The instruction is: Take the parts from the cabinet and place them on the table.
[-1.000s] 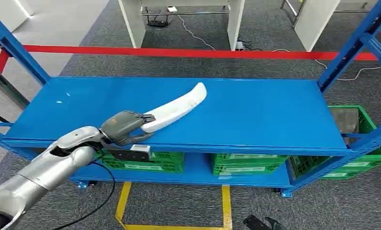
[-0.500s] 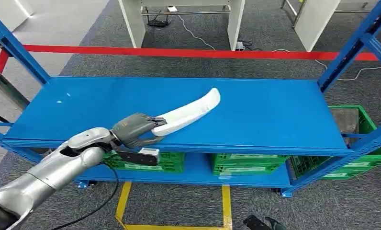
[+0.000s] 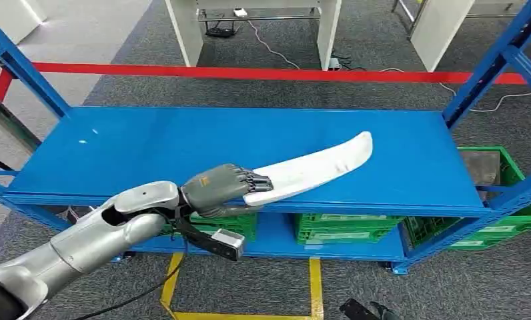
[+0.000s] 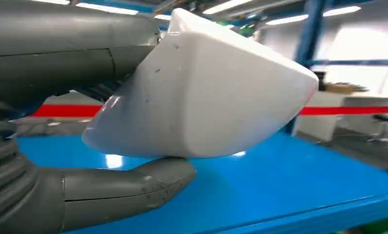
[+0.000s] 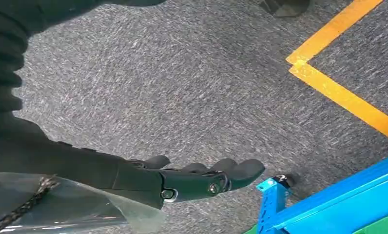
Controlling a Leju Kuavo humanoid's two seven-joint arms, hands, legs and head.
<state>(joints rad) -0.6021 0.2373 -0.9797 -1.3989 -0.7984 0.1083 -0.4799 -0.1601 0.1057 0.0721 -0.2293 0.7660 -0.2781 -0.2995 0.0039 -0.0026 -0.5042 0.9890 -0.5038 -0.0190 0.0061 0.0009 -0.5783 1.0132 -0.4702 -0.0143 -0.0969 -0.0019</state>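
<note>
My left hand (image 3: 217, 189) is clamped on the near end of the long white part (image 3: 313, 169), thumb under it and fingers over it, just above the front edge of the blue table (image 3: 149, 143). The part's long axis runs away from my hand toward the table's right back corner, its far tip over the top. My right hand (image 5: 192, 178) hangs by the floor, holding nothing, fingers loosely apart. I judge the left should lower it flat.

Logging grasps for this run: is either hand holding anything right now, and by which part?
The left hand holds the long white curved part by its near end. The right hand hangs over the floor, holding nothing.
</note>
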